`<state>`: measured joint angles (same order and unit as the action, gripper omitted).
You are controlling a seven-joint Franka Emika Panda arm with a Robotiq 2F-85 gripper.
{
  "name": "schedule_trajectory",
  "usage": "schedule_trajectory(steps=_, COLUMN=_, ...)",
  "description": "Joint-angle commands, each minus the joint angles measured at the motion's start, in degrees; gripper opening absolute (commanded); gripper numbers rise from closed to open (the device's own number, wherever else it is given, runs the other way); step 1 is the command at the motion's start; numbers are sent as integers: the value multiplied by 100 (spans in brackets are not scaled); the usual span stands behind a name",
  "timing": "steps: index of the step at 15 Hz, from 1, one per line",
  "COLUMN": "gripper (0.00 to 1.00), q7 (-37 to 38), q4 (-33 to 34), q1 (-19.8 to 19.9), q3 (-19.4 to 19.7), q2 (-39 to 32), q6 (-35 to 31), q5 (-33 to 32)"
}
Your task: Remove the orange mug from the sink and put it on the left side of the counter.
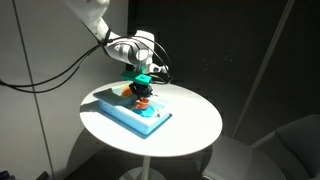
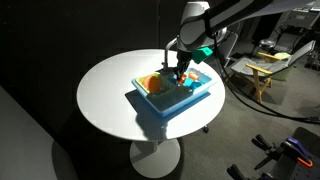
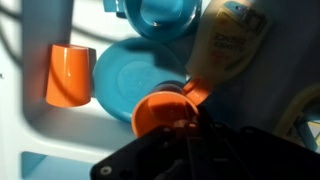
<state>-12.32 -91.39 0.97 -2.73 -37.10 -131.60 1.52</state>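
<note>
The orange mug point(image 3: 160, 112) fills the lower middle of the wrist view, with its opening towards the camera and its handle at upper right. My gripper point(image 3: 183, 128) is shut on the mug's rim. In both exterior views the gripper point(image 1: 146, 82) point(image 2: 180, 70) hangs over the blue plastic basin. The mug shows as an orange spot point(image 1: 143, 92) under the fingers. The light-blue basin point(image 3: 25, 120) lies around the mug. I cannot tell whether the mug is lifted off the basin floor.
A paler orange cup point(image 3: 70, 75) point(image 2: 150, 84) lies at the left of the basin. A blue plate point(image 3: 120, 75), a blue bowl point(image 3: 165, 15) and a yellow bottle point(image 3: 228, 45) crowd round the mug. The basin stands on a round white table point(image 1: 195, 125) point(image 2: 105, 100).
</note>
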Motion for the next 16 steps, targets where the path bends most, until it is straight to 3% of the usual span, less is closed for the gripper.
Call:
schedule_trajectory(steps=1, gripper=1, q7=288, q4=-313, q1=-103, q3=81, q2=367, q6=154, q5=-159)
schedule_trajectory(steps=16, gripper=1, q7=1464, q4=-1067, q1=-395, q3=237, q2=1386, q6=625, q5=-378)
